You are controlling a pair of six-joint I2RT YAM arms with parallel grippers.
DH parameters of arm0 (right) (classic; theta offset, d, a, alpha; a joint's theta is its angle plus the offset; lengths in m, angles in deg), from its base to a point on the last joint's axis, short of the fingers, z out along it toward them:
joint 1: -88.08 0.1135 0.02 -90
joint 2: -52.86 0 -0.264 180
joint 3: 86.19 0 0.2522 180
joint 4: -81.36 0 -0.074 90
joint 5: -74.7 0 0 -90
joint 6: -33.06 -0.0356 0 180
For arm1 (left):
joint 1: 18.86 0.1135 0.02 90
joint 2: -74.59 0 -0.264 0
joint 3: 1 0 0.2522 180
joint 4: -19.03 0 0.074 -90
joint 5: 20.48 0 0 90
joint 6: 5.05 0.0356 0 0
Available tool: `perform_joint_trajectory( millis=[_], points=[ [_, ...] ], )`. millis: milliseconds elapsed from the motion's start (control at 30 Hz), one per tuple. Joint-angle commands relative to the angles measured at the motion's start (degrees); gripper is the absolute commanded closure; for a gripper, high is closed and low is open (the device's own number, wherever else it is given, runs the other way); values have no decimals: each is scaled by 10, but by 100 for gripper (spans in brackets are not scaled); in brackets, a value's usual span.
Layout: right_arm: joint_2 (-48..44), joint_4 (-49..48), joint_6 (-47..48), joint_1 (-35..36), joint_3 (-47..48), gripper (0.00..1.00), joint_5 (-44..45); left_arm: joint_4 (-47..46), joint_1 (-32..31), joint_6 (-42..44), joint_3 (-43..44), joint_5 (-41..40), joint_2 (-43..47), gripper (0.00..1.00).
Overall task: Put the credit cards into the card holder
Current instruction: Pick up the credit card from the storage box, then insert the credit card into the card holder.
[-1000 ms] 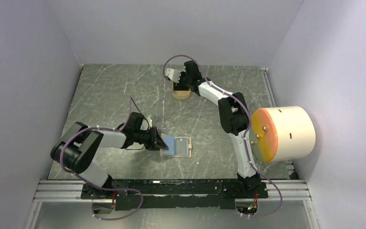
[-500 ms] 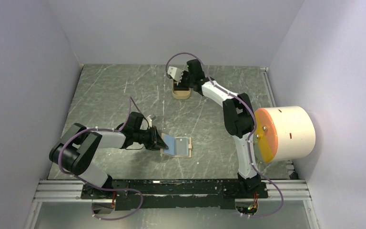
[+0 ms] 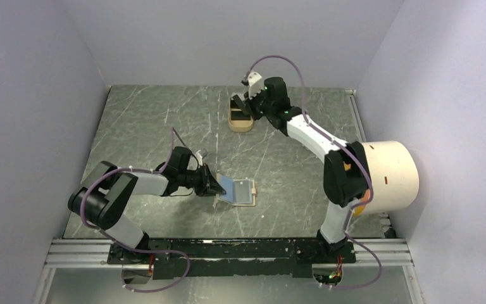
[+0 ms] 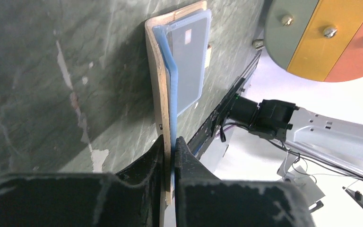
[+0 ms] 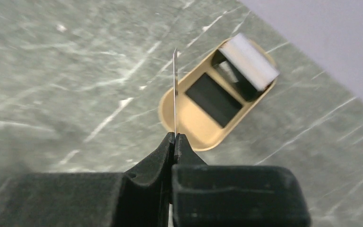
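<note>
By the oblong tan tray, R gripper pinches a thin black card by its tip, which may slip before reaching the tan folding wallet clamped in L gripper.

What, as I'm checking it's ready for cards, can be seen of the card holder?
The card holder is a small tan-brown folding wallet with a bluish inner sleeve, lying open on the grey marbled table. A pale card shows inside the sleeve. The left gripper is shut on its edge, pinching cover and sleeve.
</note>
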Motion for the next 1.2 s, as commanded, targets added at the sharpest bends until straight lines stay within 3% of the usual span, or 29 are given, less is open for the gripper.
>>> perform_joint_trajectory(
  millis=[0,133,233,367,500,867,1167],
  points=[
    [-67,-34,-230,-2,-56,100,-52,-10,-1,-11,33,-26,5,91],
    [-118,-22,-293,1,-108,100,-101,-75,-1,-55,21,-35,-13,91],
    [-159,-33,-339,4,-163,100,-100,-110,-1,-74,9,-20,-32,83],
    [-195,-31,-403,4,-218,100,-127,-88,-1,-63,-9,-32,-16,74],
    [-217,-33,-450,8,-268,100,-148,-21,1,-31,-11,-57,13,59],
    [-271,-122,-566,27,-425,100,-159,66,8,10,-34,-106,73,64],
    [-272,-180,-615,58,-498,100,-133,73,12,29,-51,-119,74,86]
  ],
)
